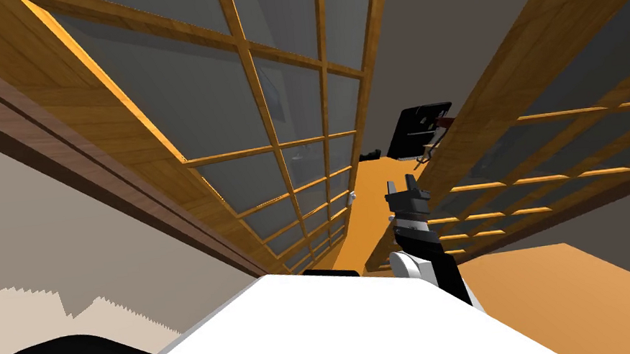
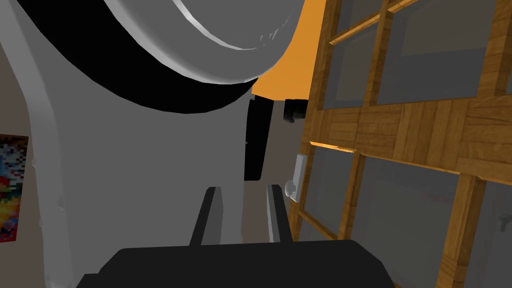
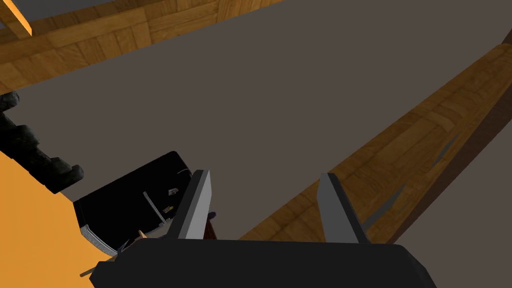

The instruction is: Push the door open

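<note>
"Beside the right door leaf [image 1: 526, 57], what stands?"

"My right gripper [image 3: 265, 175], jaws spread wide and empty. That leaf's wooden stile [image 3: 400, 150] slants across behind the outer finger, at a steep angle to it. The leaf lies off the jaws' right flank, not ahead. Touching or just clear, I cannot tell. Ahead, beyond the leaf, is a dark grey wall [image 3: 300, 75] and a black slab-like object [image 1: 419, 129] at the edge of the orange floor [image 1: 605, 280]."

"And opposite that leaf?"

"The left door leaf [image 2: 400, 125], also glazed in a wooden grid. The left wrist view gives plainly what the head view gives small: its knob [image 2: 290, 188] and plate [image 2: 300, 170], just beside my left gripper [image 2: 243, 187]. Those jaws are drawn close together with a narrow gap, holding nothing. The head view adds the layout: both leaves splay away to either side, with the right arm reaching forward between them."

"Assessment?"

"The right arm is nearer the right leaf. I judge a push there needs a sideways sweep against the stile."
</note>
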Motion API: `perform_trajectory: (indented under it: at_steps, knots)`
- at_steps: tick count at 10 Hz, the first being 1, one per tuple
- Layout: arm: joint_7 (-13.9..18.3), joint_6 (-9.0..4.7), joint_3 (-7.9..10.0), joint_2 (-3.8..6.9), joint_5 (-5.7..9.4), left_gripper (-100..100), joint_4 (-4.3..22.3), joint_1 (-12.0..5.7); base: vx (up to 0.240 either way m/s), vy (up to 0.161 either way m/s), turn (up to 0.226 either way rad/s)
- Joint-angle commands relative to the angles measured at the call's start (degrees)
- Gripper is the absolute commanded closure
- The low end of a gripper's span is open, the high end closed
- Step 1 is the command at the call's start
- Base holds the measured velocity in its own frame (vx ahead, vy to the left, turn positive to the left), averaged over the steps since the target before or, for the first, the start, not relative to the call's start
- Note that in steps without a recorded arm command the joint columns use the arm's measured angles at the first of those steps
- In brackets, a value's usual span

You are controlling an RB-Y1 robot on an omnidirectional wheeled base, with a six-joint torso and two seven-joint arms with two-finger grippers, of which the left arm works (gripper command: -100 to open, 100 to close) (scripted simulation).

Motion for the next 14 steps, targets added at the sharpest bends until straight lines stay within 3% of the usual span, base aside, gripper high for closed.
perform_trajectory:
  at_steps: [1, 2, 4, 7, 8, 11, 14]
  knots:
    - [-0.02, 0.05, -1.29, -0.76, -1.02, -100, -0.66, 0.17, 0.01, 0.007, 0.214]
    - [-0.16, -0.17, -1.71, -0.6, -1.54, -100, -0.85, 0.12, 0.023, 0.0, 0.308]
    - [-0.16, -0.17, -1.71, -0.6, -1.54, -100, -0.36, 0.12, 0.004, -0.003, 0.022]
    - [-0.51, -0.74, -2.77, -0.21, -2.84, -100, -2.16, 0.0, 0.025, -0.009, 0.221]
    - [-0.51, -0.74, -2.77, -0.21, -2.84, -100, -1.33, 0.0, 0.0, 0.0, 0.0]
    - [-0.94, -1.42, -4.04, 0.25, -4.41, -100, -1.91, -0.15, 0.03, -0.01, 0.228]
    - [-1.01, -1.54, -4.25, 0.38, -4.67, -100, -2.02, -0.19, 0.006, -0.004, 0.044]
